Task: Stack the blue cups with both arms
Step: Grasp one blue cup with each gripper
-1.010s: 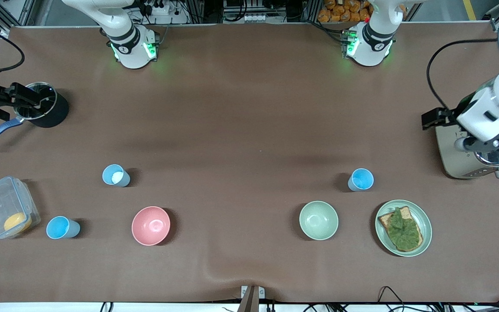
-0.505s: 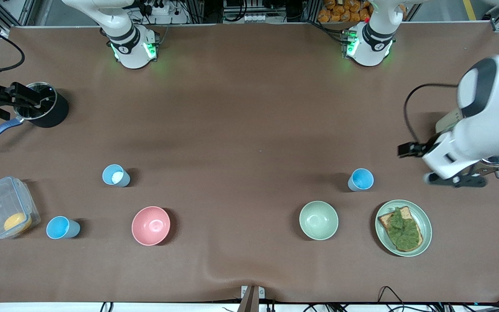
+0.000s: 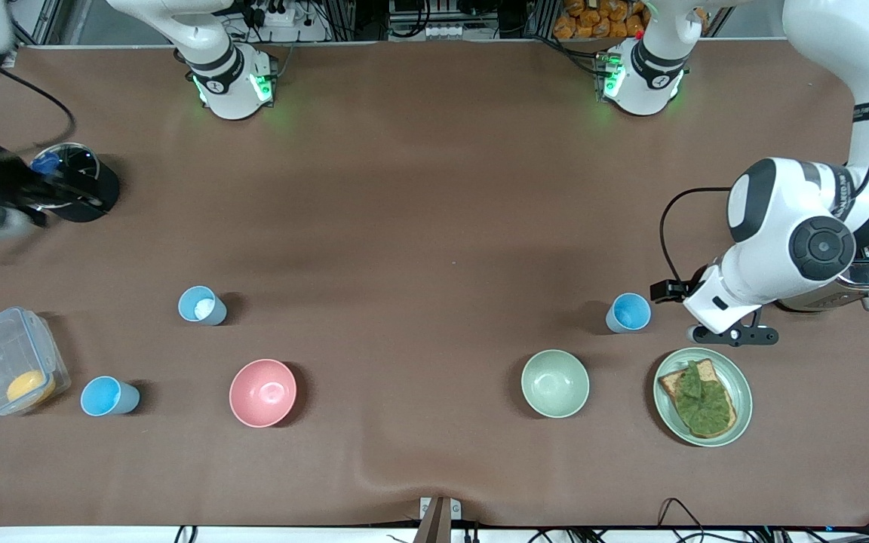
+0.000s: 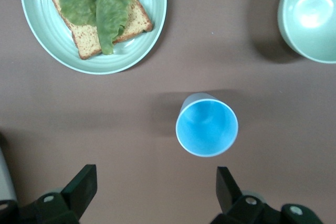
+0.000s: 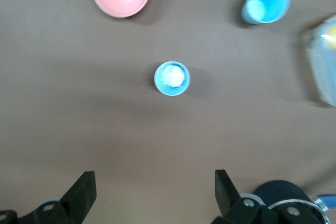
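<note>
A brown table seen from above holds three blue cups, all upright and apart from one another. One bright blue cup stands at the middle right of the front view, just above a pale green bowl and a green plate carrying toast with lettuce. A paler blue cup with a white glare inside stands at the middle left, and a third blue cup sits at the lower left, between a clear lidded container and a pink bowl. The left gripper hangs in the air over bare table just beside the bright blue cup, at the right of the front view; in its wrist view both black fingers stand wide apart at the bottom edge, holding nothing, with the cup in the middle of the frame. The right gripper hovers at the upper left of the front view over a black pot; its fingers are also spread wide and hold nothing, and its wrist view shows the paler cup at centre. A toaster stands at the right edge, partly hidden by the left arm.
</note>
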Tool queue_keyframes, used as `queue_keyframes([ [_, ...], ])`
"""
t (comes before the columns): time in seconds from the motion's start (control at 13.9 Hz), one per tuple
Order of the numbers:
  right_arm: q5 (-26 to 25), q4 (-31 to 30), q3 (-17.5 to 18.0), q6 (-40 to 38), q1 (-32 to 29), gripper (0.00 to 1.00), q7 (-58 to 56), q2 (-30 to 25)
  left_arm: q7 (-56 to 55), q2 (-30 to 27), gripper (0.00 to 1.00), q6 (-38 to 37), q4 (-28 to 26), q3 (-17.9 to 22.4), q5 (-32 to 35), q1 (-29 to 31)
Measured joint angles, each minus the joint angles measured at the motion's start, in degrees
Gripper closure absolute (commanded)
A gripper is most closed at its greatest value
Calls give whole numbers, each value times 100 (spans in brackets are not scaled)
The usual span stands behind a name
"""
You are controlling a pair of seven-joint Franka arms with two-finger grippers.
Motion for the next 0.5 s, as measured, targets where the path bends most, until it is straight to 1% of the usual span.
queue_keyframes([
  [0.14,-3,-6,11,160,205,0,54,411,0,169,0,230,-62,12,0,3],
  [0.29,-5,-21,11,359,275,0,60,811,-10,354,0,370,-74,12,0,0],
  [0.5,-31,-213,10,931,340,0,59,1363,-271,604,0,519,-90,1,0,-46],
])
